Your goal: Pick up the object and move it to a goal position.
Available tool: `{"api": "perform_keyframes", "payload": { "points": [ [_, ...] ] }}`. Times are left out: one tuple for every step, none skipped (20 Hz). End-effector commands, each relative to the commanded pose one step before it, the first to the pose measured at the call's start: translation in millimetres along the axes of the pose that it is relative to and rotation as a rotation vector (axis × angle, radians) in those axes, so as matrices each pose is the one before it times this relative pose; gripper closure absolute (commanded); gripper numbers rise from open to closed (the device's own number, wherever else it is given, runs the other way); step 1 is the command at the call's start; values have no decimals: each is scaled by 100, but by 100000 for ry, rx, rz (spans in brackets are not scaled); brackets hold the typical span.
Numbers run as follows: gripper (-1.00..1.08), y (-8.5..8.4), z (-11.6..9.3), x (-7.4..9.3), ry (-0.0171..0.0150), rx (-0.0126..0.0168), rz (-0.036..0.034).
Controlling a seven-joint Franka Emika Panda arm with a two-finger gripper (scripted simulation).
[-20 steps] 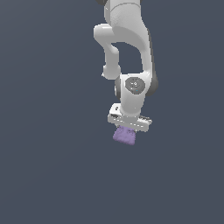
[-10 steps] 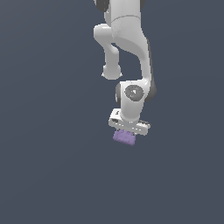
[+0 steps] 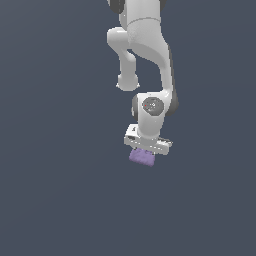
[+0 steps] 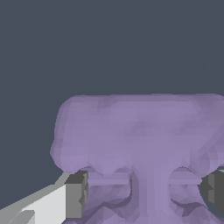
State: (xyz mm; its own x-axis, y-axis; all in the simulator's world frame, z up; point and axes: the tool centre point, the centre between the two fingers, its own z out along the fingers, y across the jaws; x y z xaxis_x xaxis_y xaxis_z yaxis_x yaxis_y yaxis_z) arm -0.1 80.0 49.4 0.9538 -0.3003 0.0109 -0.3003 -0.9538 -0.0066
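The object (image 3: 141, 157) is a small pale purple lumpy block, hanging just under the white hand of the arm in the exterior view. My gripper (image 3: 143, 152) is shut on it from above, and the block is narrower than the hand. In the wrist view the object (image 4: 135, 131) fills the lower half of the picture. It sits between my gripper's (image 4: 146, 194) two grey fingertips (image 4: 77, 194), one on each side. Whether the block touches the ground below cannot be told.
A plain dark grey-blue ground (image 3: 55, 190) spreads all around the arm. The white arm links (image 3: 145, 45) rise above the hand toward the top of the exterior view. No other object or marker shows.
The hand has come down slightly over the purple block. The upper arm links have shifted with it. The grip is new.
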Motion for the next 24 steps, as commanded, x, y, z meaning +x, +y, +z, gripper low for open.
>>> {"api": "perform_keyframes", "payload": {
  "points": [
    [108,388,1145,-230,-1091,-670,373],
    [108,0,0,0,0,0,0],
    [108,-378,-1140,206,1069,626,-484],
    [108,8,-23,-6,0,0,0],
    [108,24,-68,-17,0,0,0],
    [108,40,-113,-28,0,0,0],
    [108,56,-159,-40,0,0,0],
    [108,72,-205,-51,0,0,0],
    [108,88,-251,-62,0,0,0],
    [108,118,-258,-64,-57,-28,27],
    [108,120,-343,-85,0,0,0],
    [108,137,-390,-97,0,0,0],
    [108,153,-437,-108,0,0,0],
    [108,183,-446,-109,-58,-26,27],
    [108,186,-534,-131,0,0,0],
    [108,203,-583,-143,0,0,0],
    [108,233,-594,-144,-58,-26,27],
    [108,237,-683,-167,0,0,0],
    [108,268,-696,-167,-58,-25,27],
    [108,273,-787,-191,0,0,0],
    [108,308,-788,-185,-83,-34,39],
    [108,309,-896,-215,0,0,0],
    [108,336,-905,-211,-59,-23,27],
    [108,341,-922,-213,-59,-22,27]
  ]
}}
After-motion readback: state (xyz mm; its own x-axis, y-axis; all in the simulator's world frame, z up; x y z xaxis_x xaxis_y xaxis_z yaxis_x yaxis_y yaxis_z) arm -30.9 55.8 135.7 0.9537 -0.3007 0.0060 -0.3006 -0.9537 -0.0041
